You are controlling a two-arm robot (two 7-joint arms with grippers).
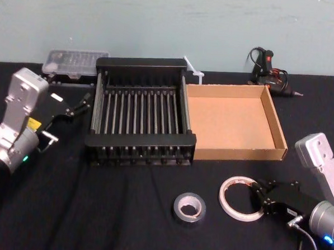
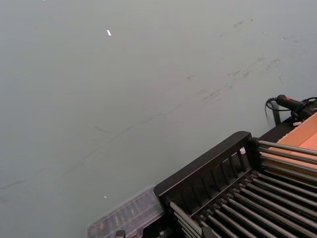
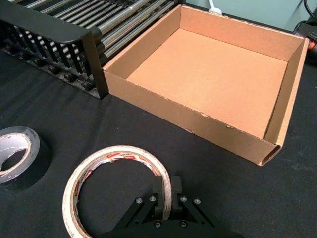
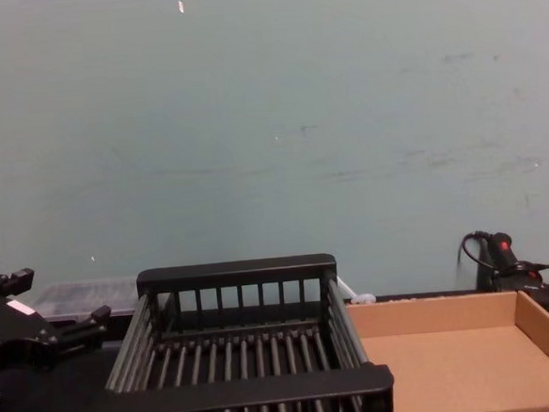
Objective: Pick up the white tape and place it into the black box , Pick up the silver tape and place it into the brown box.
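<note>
The white tape [image 1: 222, 194] lies flat on the black cloth in front of the brown box [image 1: 241, 151]. My right gripper [image 1: 257, 192] is shut on its near right rim; in the right wrist view its gripper [image 3: 167, 186] pinches the wall of the white tape [image 3: 119, 151], with one finger inside the ring and one outside. The silver tape [image 1: 178, 207] rests on the cloth just left of the ring, and it is the dark roll [image 3: 34, 158] in the right wrist view. The black box [image 1: 141, 139] stands left of the brown box, touching it. My left gripper [image 1: 81, 105] hovers open beside the black box's left wall.
A clear plastic case [image 1: 75, 61] sits left of the black box at the back left. A glue gun [image 1: 268, 68] with its cord lies behind the brown box at the back right. A small white object [image 1: 193, 70] rests between the two boxes at the back.
</note>
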